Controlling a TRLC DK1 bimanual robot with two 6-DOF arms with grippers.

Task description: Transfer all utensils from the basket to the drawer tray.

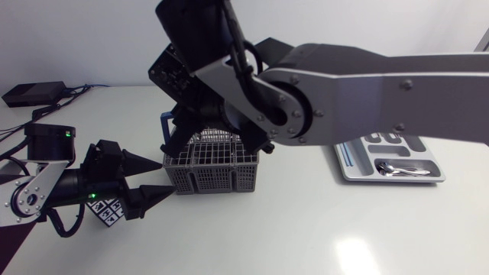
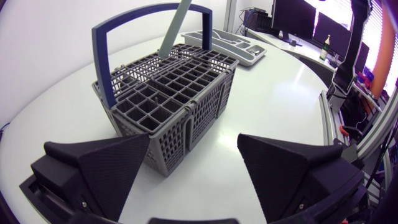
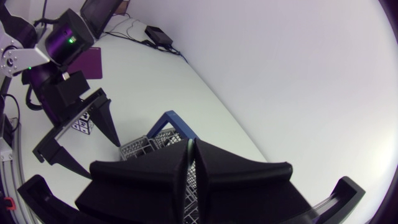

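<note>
- From the head view, the grey basket (image 1: 210, 174) sat near the middle of the table (image 1: 290, 229), with its blue handle (image 1: 164, 130) showing on the side toward my left arm.
- The right arm (image 1: 367, 84) came in from the right and stretched over the basket, so its wrist hid the claw from this camera.
- The left gripper (image 1: 164, 177) hung above the table just beside the basket, its two wedge fingers spread wide with nothing between them.
- The drawer tray (image 1: 344, 164) stood well apart from the basket on the right side, and spoons (image 1: 403, 169) lay in one of its compartments.
- A black box (image 1: 34, 93) with cables sat at the far left corner of the table.
- From the left wrist view, the basket stood straight ahead of the parted fingers without touching them.
- A pale utensil (image 2: 177, 31) hung tilted over the basket, crossing in front of the handle, and its upper end ran out of sight.
- The tray lay beyond the basket.
- From the right wrist view, the right gripper (image 3: 190, 146) pointed more sideways than down over the basket, its fingers pressed almost together on a thin pale strip, which looked like that utensil seen edge-on.
- The left claw stood beside the basket, gaping.
</note>
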